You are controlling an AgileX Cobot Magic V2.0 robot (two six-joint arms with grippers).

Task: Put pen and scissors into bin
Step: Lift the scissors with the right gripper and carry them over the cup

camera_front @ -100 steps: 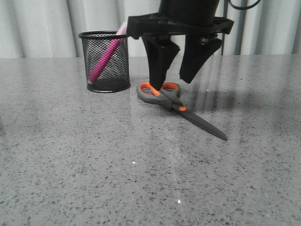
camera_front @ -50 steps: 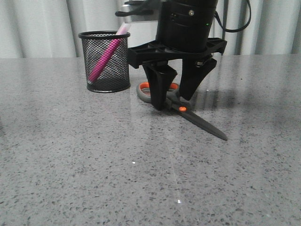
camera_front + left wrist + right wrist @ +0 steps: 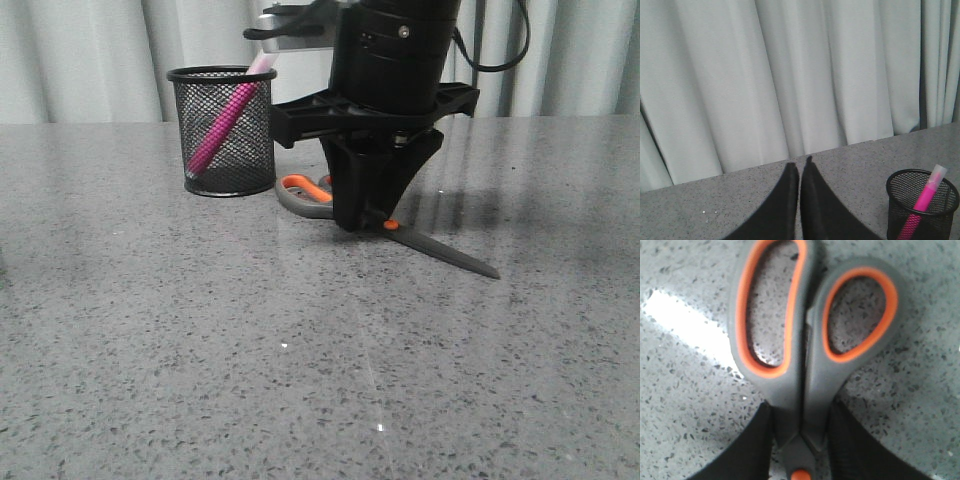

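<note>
Pen point(image 3: 226, 118) is done: it stands tilted inside the bin point(image 3: 222, 131), whitish cap poking above the rim. The left wrist view shows the same.

Step in hand is the scissors point(image 3: 392, 222) grasp. The right gripper point(image 3: 365, 222) is down at the desk point(image 3: 200, 340), straddling the scissors around the pivot. In the right wrist view the jaws are clamped on the neck, one finger point(image 3: 752, 450) against each side just below the handle loops, orange pivot screw point(image 3: 800, 475) showing between them. Blades are closed. Handles point toward the bin, blade tip points away to the right. I can't tell from the front view whether the scissors are fully flat on the desk or starting to come up.

The left gripper point(image 3: 800, 200) is parked up and well away, jaws together, holding nothing, facing the curtain point(image 3: 790, 75).

Next move, as I read it:
- Lift straight up, high enough that the blade tip clears the bin rim.
- Grip sits near the pivot, so the long blade end will likely droop or swing. Expect some rotation in the jaws.
- Carry left over the bin, near the scissors.
- Reorient to roughly vertical, blades down, before lowering.
- Aim for the open side of the bin, since the pen leans across part of the mouth.

Risk: the bin is light mesh, so a sideways knock from the blades could tip it.
</note>
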